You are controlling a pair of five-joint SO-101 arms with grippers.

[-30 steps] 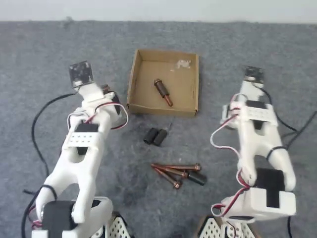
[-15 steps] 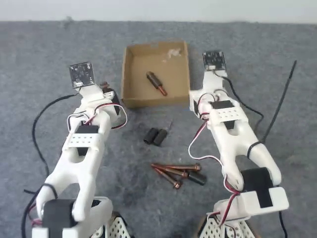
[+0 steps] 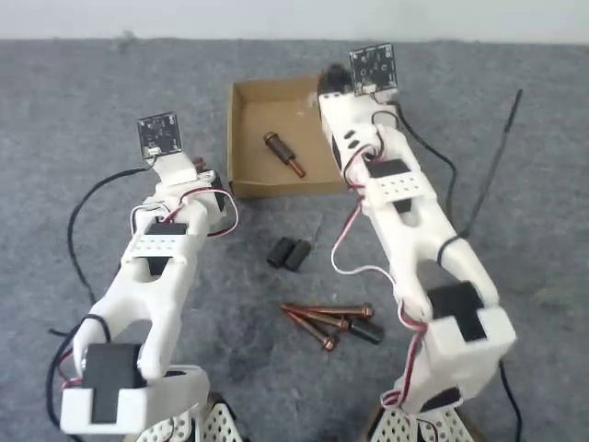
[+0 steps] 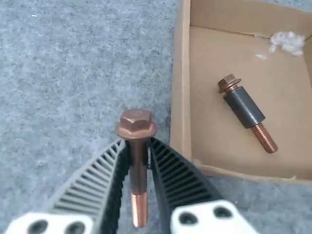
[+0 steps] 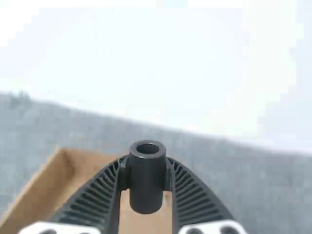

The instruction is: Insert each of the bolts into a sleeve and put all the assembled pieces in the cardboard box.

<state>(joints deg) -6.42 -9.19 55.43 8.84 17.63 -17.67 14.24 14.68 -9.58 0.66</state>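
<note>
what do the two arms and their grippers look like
The left arm and right arm are blocky white plastic with black motors and loose red, white and black wires. Each wrist carries a small dark circuit board. The left gripper and right gripper have black ribbed fingers on white bases.

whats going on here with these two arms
Two robot arms are pairing bolts with sleeves. The left claw grips a copper bolt over the carpet, just beside the cardboard box. The right claw grips a black sleeve above the box's right side. One assembled piece already lies in the box. Between the arms lie two loose sleeves, three loose bolts and one more sleeve.
</note>
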